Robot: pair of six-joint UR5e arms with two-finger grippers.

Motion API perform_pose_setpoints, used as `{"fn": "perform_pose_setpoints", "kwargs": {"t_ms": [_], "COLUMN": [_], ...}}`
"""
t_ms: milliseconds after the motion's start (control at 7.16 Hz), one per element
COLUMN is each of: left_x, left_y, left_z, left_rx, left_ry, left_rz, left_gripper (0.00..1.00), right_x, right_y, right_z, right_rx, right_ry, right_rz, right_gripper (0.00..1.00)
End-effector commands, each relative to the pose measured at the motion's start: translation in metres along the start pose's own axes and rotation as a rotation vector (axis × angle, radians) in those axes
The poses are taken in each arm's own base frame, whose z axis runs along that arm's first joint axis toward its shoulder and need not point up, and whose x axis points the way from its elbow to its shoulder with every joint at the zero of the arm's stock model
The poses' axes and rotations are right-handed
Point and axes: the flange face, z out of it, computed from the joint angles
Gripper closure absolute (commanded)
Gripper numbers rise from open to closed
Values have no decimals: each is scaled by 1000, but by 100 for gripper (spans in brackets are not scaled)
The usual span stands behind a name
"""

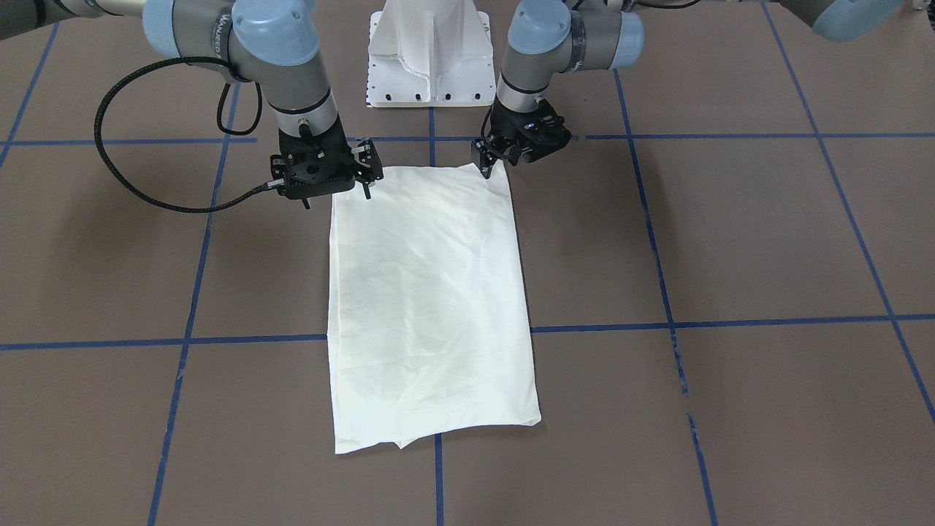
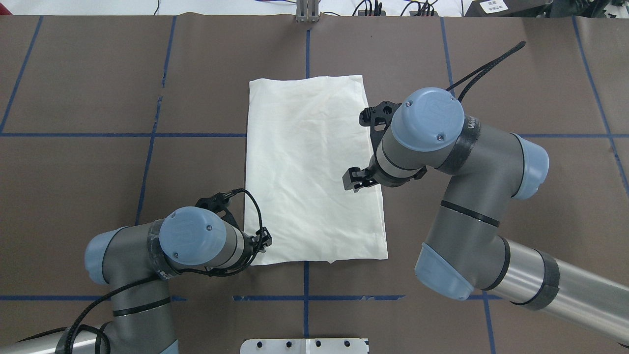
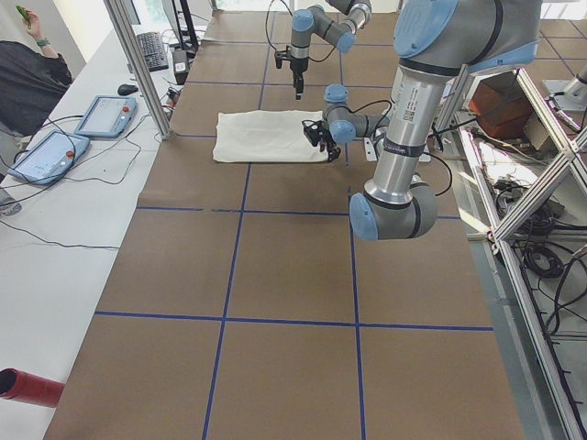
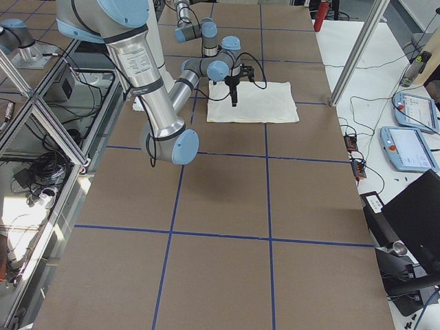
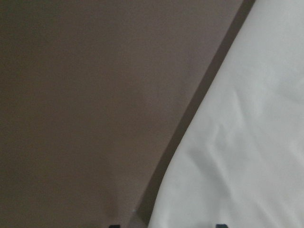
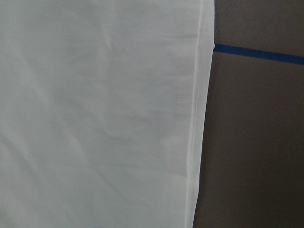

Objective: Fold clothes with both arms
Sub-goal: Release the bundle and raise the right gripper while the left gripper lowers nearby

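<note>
The cream shirt lies flat on the brown table, folded into a long rectangle with its plain side up; no print shows. It also shows in the overhead view. My left gripper is low at the shirt's near-left corner. Its fingertips stand apart across the shirt's edge, so it is open. My right gripper hangs open above the shirt's near-right side and holds nothing. The right wrist view shows the shirt's hemmed edge.
The white pedestal base stands at the robot's side of the table. Blue tape lines cross the brown cover. Tablets lie on a side bench beyond the table's far edge, and a person stands there.
</note>
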Motion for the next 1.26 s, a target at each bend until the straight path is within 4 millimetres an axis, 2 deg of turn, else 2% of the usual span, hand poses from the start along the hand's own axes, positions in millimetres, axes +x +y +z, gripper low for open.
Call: {"fn": "perform_pose_setpoints", "kwargs": {"t_ms": [0, 279, 558, 977, 1117], "left_x": [0, 0, -1, -1, -1], "left_y": [1, 1, 4, 10, 10], "left_z": [3, 3, 4, 4, 3], "left_rx": [0, 0, -3, -1, 0], "left_ry": [-5, -5, -5, 0, 0], "left_rz": [0, 0, 6, 18, 31], "left_gripper": [43, 56, 62, 100, 100], "right_x": [1, 3, 3, 5, 6], "right_y": [-2, -3, -3, -5, -5], "right_z": [-1, -1, -2, -3, -3], "right_rx": [2, 4, 5, 8, 8], "right_ry": [1, 3, 2, 4, 4], "right_rz": [2, 3, 4, 8, 11], "right_gripper": [0, 0, 0, 0, 0]}}
